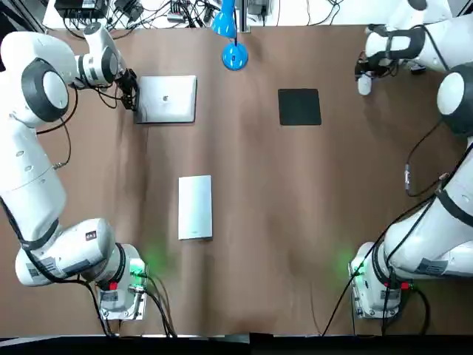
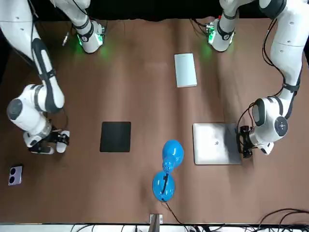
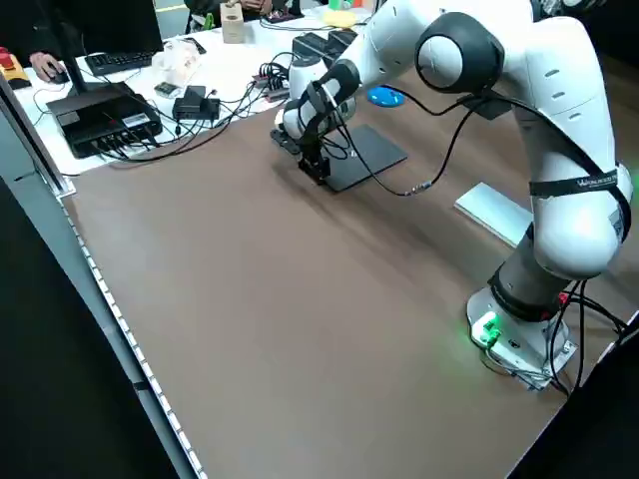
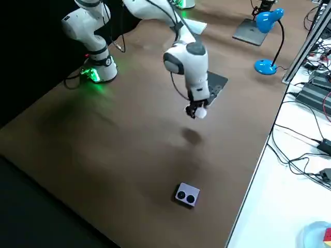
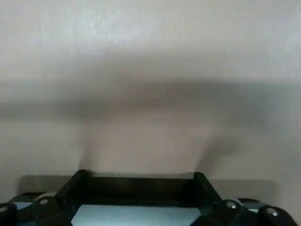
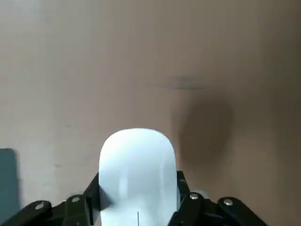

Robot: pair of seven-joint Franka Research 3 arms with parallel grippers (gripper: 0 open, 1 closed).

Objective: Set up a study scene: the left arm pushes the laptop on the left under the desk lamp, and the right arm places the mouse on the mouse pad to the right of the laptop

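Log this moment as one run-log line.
left gripper: at left edge of laptop, laptop left of desk lamp | right gripper: shut on mouse, above table, right of mouse pad | mouse not placed

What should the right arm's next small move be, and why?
Probably carry the mouse sideways toward the mouse pad, keeping it raised. The right gripper is shut on the mouse and hangs above the table, off to the robot's right of the pad, which has nothing on it. The left gripper is at the laptop's left edge.
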